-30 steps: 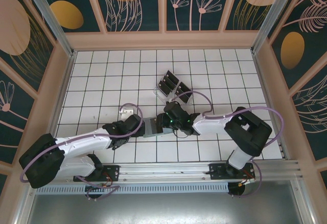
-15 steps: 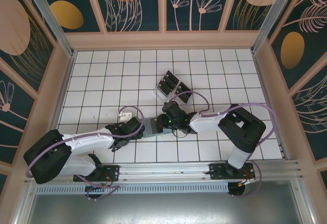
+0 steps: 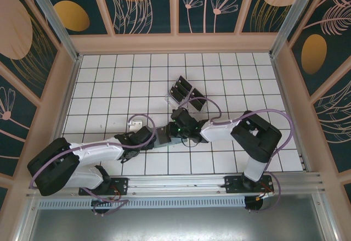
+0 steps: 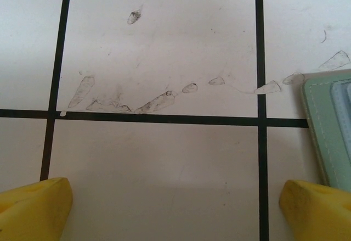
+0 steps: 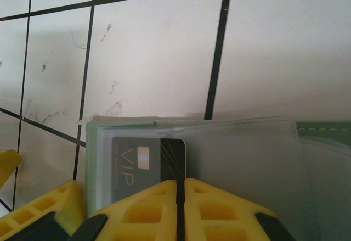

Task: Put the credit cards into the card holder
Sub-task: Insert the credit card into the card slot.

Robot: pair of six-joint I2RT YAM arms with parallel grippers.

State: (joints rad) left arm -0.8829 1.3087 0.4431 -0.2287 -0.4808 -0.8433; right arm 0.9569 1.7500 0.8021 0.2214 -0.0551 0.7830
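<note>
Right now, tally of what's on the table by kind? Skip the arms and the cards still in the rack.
card holder: 1
credit card tucked in the holder: 1
clear rack: 1
Total: 3

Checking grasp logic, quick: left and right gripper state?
Left gripper: open, holding nothing.
Right gripper: shut, tips at the credit card in the card holder; grip cannot be told.
</note>
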